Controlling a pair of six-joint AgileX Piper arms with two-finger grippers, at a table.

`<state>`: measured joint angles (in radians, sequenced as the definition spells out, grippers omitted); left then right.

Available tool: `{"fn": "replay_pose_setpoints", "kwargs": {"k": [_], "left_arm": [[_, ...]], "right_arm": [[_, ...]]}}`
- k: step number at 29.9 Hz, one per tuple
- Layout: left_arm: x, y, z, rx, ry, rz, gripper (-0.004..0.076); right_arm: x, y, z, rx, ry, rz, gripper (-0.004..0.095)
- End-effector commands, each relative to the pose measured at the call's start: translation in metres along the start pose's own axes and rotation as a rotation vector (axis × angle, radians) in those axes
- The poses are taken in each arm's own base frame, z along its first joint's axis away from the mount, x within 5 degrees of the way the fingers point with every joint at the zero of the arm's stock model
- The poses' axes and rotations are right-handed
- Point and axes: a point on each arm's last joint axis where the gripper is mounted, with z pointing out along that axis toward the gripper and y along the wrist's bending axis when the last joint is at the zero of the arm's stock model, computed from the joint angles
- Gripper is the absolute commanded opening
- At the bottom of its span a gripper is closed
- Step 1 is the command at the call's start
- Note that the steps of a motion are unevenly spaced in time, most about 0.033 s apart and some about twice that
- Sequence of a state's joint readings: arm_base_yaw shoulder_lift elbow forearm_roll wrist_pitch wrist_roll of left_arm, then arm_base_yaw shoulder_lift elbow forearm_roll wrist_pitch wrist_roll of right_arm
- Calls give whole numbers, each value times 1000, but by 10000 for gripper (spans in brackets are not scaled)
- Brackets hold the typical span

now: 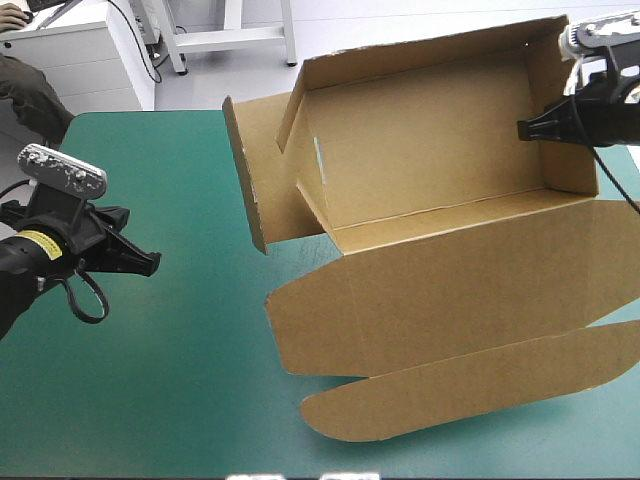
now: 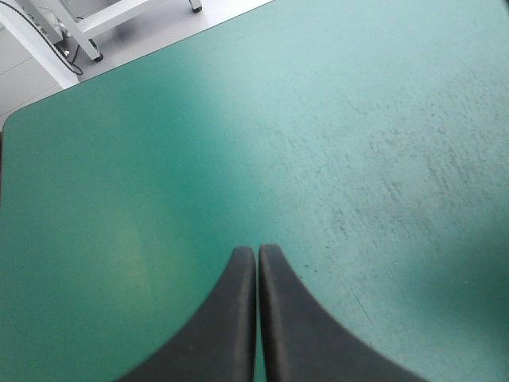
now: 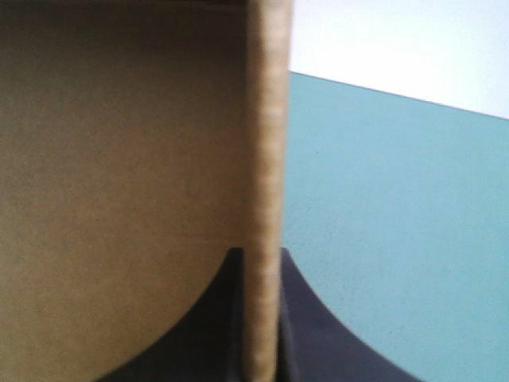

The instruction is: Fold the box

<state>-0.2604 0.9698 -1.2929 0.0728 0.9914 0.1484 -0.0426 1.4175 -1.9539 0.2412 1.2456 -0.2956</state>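
Note:
The brown box [image 1: 430,150] is an open tray tipped up, its inside facing the high view. Its lid panel [image 1: 450,300] and rounded front flap [image 1: 470,385] spread toward the table's near edge. A loose side flap [image 1: 245,170] stands out on the tray's left. My right gripper [image 1: 525,128] is shut on the tray's right wall. In the right wrist view that wall's edge [image 3: 266,159] runs straight between the fingers of the right gripper [image 3: 260,253]. My left gripper [image 1: 155,263] is shut with nothing in it, over the cover well left of the box. The left wrist view shows the left gripper [image 2: 256,251] above bare cover.
The teal-green cover [image 1: 150,380] lies bare left of the box and along the near edge. The table's far left corner [image 2: 9,126] appears ahead of the left gripper. A white frame's legs [image 1: 230,40] stand on the floor beyond the far edge.

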Motion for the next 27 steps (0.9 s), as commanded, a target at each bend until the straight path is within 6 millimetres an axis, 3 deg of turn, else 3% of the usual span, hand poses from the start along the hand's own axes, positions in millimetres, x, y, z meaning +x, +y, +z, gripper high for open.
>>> {"fn": "replay_pose_setpoints", "kwargs": {"k": [1,6,13,17,21,27], "left_arm": [[-5,3,-2,-39,-71,-3,-3],[7,8,26,-70,-61,-59,20],[37,28,75,33,46,-192,20],[54,53,95,155,-12,-386,20],[66,63,106,336,-59,-456,20],[70,53,125,524,-112,-511,15]], "right_arm": [[-3,10,-48,-21,-122,-6,-20],[-2,14,-61,-16,-149,-13,-21],[3,15,-58,-27,-131,-7,-21],[10,17,-50,-61,-101,-4,-20],[13,21,-47,-105,-94,9,-20],[20,24,-37,-162,-65,20,-20]]}}
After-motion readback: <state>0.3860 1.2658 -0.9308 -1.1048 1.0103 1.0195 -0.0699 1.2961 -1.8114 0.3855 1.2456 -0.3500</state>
